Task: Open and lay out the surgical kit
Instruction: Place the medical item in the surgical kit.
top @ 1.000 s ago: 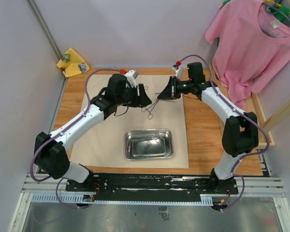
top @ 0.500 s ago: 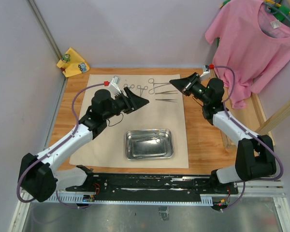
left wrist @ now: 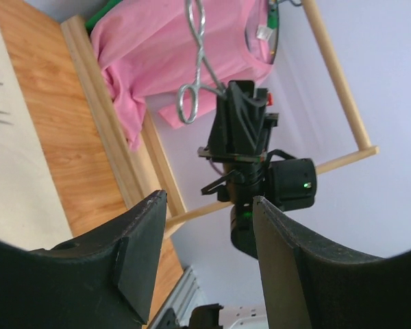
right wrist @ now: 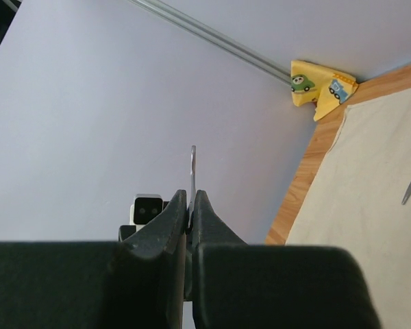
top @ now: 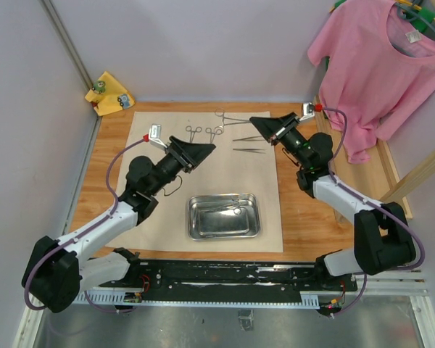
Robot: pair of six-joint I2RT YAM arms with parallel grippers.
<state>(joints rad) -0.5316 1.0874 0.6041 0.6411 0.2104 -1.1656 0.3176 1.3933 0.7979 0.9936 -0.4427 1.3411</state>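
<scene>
The beige cloth wrap point(top: 159, 210) lies spread flat on the table. The steel tray point(top: 196, 228) stands on its near half with slim instruments inside. Two ring-handled forceps point(top: 196, 133) lie side by side at the cloth's far edge, and two tweezers point(top: 249, 150) lie to their right. My right gripper point(top: 254, 121) is shut on another pair of forceps point(top: 230, 117), held above the cloth's far edge. These forceps show edge-on between its jaws point(right wrist: 192, 164) and hang in the left wrist view point(left wrist: 194, 62). My left gripper point(top: 207, 148) is open and empty, raised above the cloth.
A pink T-shirt point(top: 380, 61) hangs at the back right over a wooden rail point(top: 391, 170). A small yellow cloth point(top: 110, 93) sits in the back left corner, and it also shows in the right wrist view point(right wrist: 318, 86). Walls close in the back and left.
Both grippers were close together over the cloth's middle with forceps between them. They have drawn apart: the right one carried forceps to the far edge, and the left one pulled back, open.
</scene>
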